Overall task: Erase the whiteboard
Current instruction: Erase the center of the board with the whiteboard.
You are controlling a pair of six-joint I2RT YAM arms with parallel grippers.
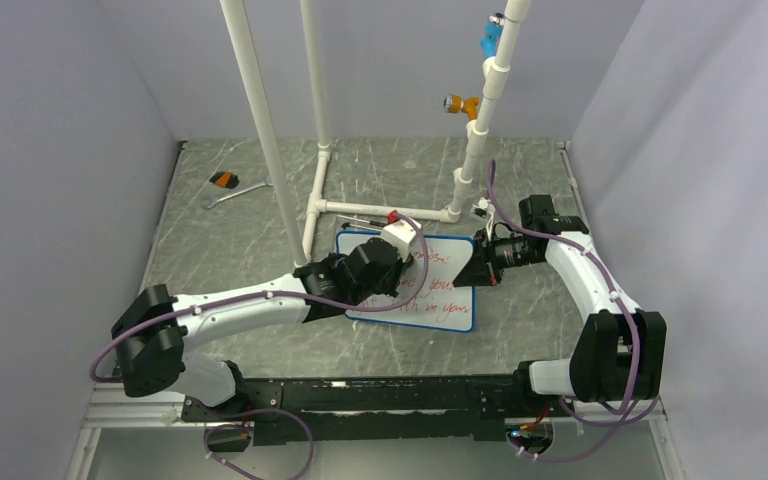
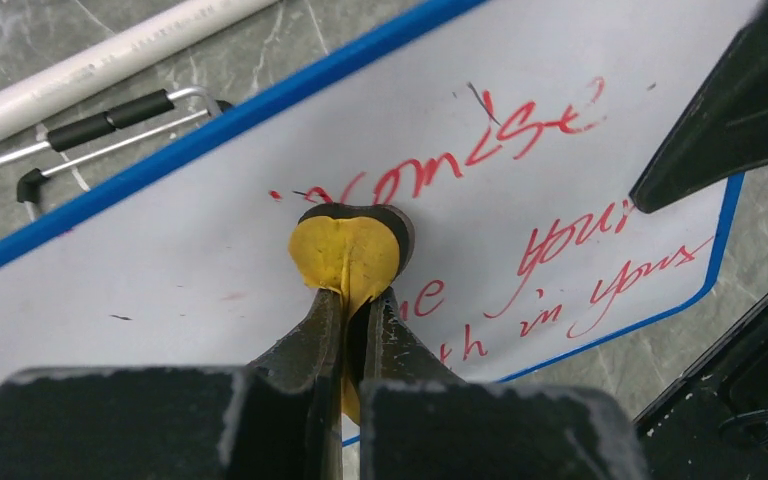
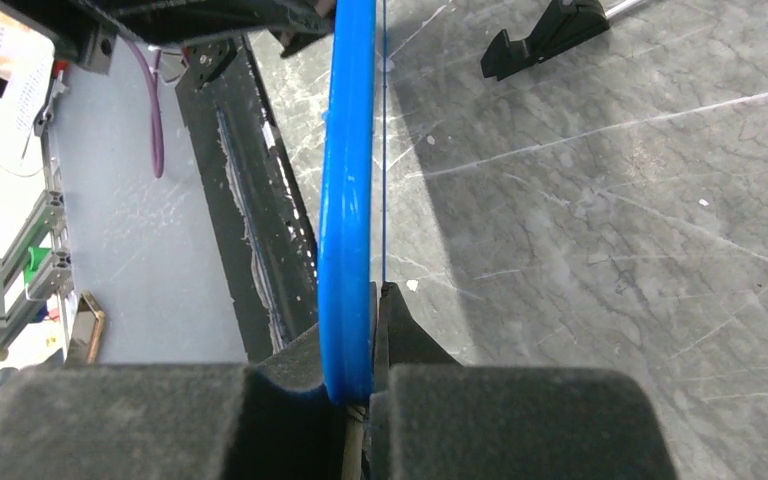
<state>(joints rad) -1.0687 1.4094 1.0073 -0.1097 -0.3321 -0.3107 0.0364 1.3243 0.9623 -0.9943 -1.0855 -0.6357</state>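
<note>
The whiteboard [image 1: 447,292] is held up off the table and has a thin blue frame and red handwriting. In the left wrist view its face [image 2: 160,250] is blank on the left, and red words remain on the right. My left gripper [image 2: 355,305] is shut on a round yellow eraser [image 2: 348,250], whose black pad rests on the board by the top line of writing. From above, this gripper [image 1: 400,275] sits over the board's middle. My right gripper [image 1: 476,265] is shut on the board's right edge, and the blue frame [image 3: 348,200] runs between its jaws.
A white pipe frame [image 1: 380,208] stands just behind the board, and one pipe [image 2: 110,60] lies close to the board's far edge. A metal rod with black grips [image 2: 110,120] lies beside it. A wrench [image 1: 235,193] and an orange-black tool [image 1: 224,179] lie at the back left.
</note>
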